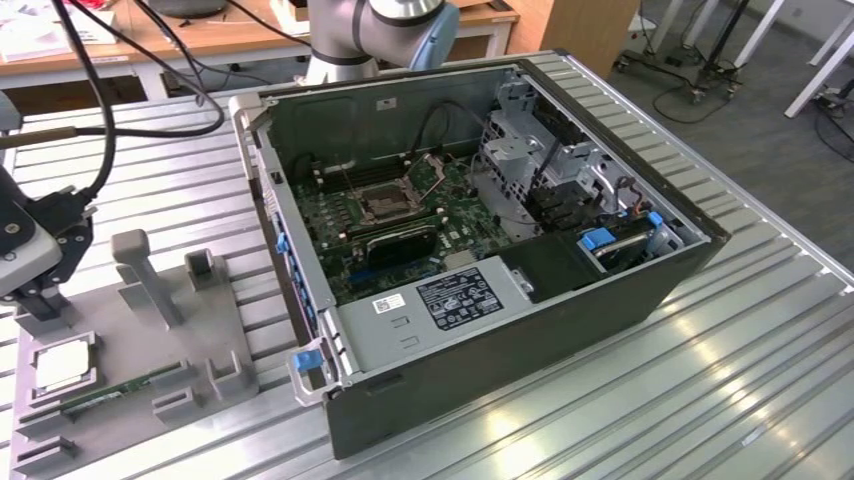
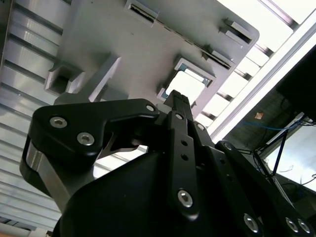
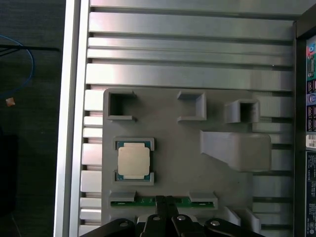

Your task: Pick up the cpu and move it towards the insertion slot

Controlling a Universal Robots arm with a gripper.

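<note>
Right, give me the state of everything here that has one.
cpu, flat in its tray pocket, ungripped.
insertion slot, empty.
gripper, shut, holding nothing, above the tray.
memory stick, lying in its tray holder.
computer case, side open.

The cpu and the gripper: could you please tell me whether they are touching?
Apart. In the first wrist view, bare grey fixture shows between the cpu and the gripper.

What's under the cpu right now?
The cpu lies in a corner-bracketed nest on the grey fixture plate; the nest's floor beneath it is hidden by the chip.
</note>
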